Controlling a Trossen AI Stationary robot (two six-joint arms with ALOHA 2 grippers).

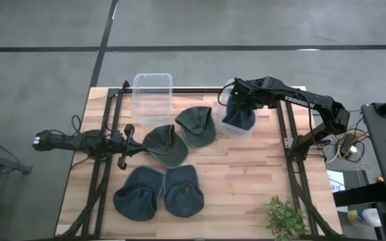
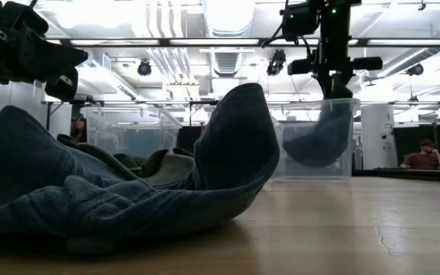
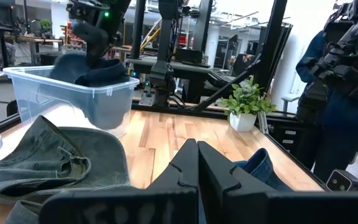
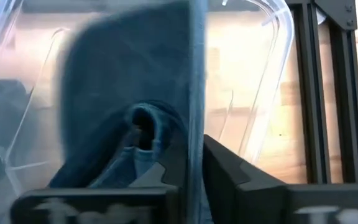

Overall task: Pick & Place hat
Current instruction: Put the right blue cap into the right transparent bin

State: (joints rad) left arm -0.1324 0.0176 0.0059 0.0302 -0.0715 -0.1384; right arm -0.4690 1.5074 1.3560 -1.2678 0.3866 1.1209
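Observation:
My right gripper [image 1: 238, 104] stands over the clear bin [image 1: 228, 127] at the table's far right and is shut on a dark blue hat [image 1: 240, 120]. In the low view the hat [image 2: 318, 141] hangs inside that bin [image 2: 346, 164]. Two green hats [image 1: 196, 126] [image 1: 165, 146] and two more blue hats [image 1: 138, 193] [image 1: 183, 191] lie flat on the table. My left gripper [image 1: 130, 143], shut and holding nothing, waits at the table's left side beside the nearer green hat [image 3: 61, 162]. My right gripper [image 4: 194, 152] pinches the blue hat between its two fingers, on a thin upright fold of cloth [image 4: 196, 118] at the hat's top. The fingers come from above, pointing down. The hat hangs below them inside the bin; whether its lower end touches the bin floor, I cannot tell.
A second clear bin [image 1: 153, 99] stands at the far edge, left of centre. A small potted plant [image 1: 285, 217] sits at the near right corner. Bare wood lies between the hats and the plant. A person [image 3: 337, 93] stands beyond the table's right side.

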